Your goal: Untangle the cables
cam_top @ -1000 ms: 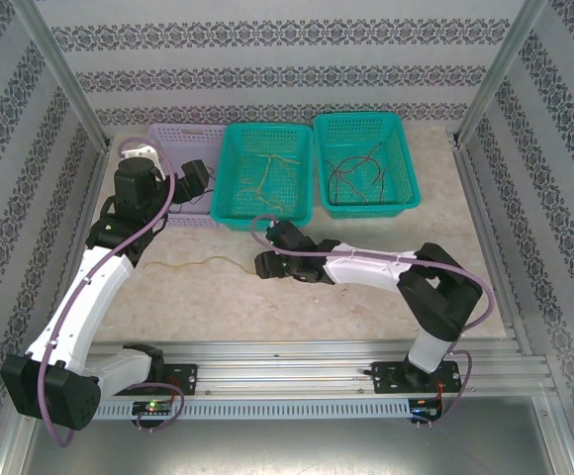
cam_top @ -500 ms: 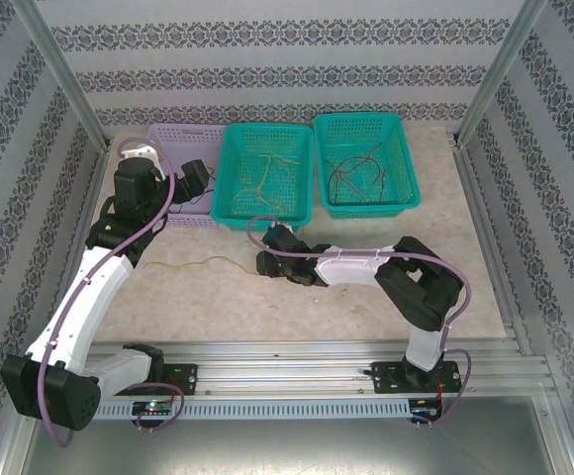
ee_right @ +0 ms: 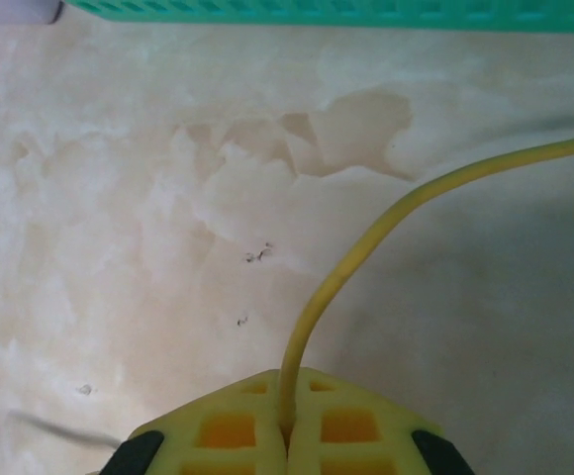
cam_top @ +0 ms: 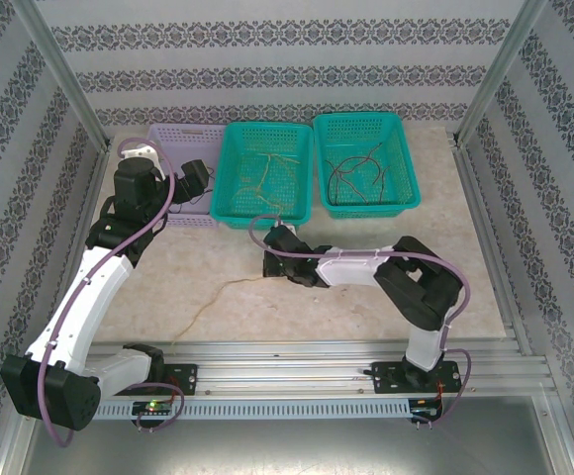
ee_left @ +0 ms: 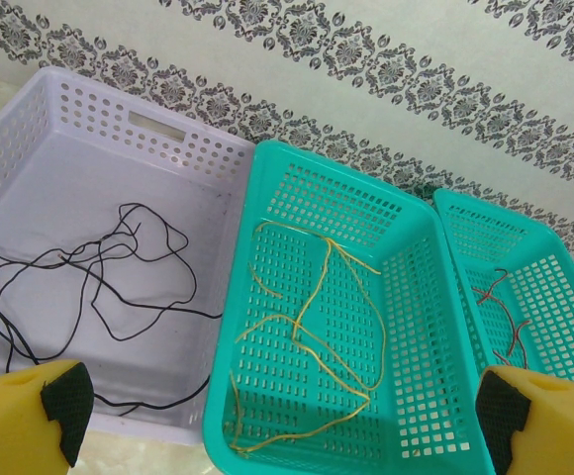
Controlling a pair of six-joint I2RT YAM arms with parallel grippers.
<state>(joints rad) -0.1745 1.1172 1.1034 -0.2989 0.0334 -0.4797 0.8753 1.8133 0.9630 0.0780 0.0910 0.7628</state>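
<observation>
1. Yellow cable (cam_top: pixel 208 302): the one loose strand on the tabletop (cam_top: pixel 188 257), at the centre of the top view, trailing from the right gripper (cam_top: pixel 270 265) toward the lower left of the frame.
2. Jaws of the right gripper pressed together, pinching that cable partway along between yellow pads (ee_right: pixel 233 430). In the wrist view, strand rising from bottom centre and curving off to the right edge.
3. Jaws of the left gripper (cam_top: pixel 198 181) spread wide and holding nothing, poised over the lilac basket (cam_top: pixel 183 134) at the upper left of the top view.
4. Cables already sorted by colour:
   - black loops (ee_left: pixel 99 267) in the lilac basket at left;
   - yellow and olive strands (ee_left: pixel 307 317) in the middle teal basket (ee_left: pixel 411 287);
   - red and dark strands (ee_left: pixel 495 297) in the right teal basket (ee_left: pixel 495 237).
5. Handling, by judgement:
   - very light, flexible and thin, with some stiffness to keep a curve;
   - apt to drag along the tabletop, swing when lifted and catch in basket perforations;
   - smooth enough, probably, to slide out of a slack pinch.
6. Best hold, by judgement: close to one end, so the free length hangs straight and follows without looping. Firm closure needed on so thin a strand, and a slow lift to avoid whipping.
</observation>
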